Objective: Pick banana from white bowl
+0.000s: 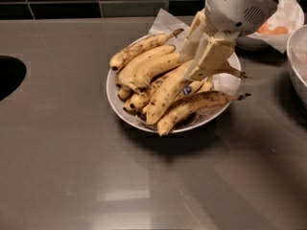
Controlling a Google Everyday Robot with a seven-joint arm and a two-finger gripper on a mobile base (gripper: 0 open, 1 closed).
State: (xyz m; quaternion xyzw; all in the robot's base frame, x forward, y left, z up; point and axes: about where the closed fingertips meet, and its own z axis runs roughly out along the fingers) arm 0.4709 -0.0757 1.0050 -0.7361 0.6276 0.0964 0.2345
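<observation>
A wide white bowl (111, 92) lined with white paper holds several bananas in the middle of the grey counter. The long yellow banana (165, 96) lies diagonally on top of the pile, its dark stem pointing right. My gripper (193, 66) comes down from the upper right, and its beige fingers (211, 56) are closed around the upper end of that banana. The banana still rests on the pile.
A browner streaked banana (201, 104) lies at the front of the bowl, and one with a blue sticker (187, 90) sits under the gripped one. A small paper-lined bowl of orange fruits (276, 30) stands at back right. Another bowl (298, 61) is at the right edge and a dark sink opening (7, 75) at left.
</observation>
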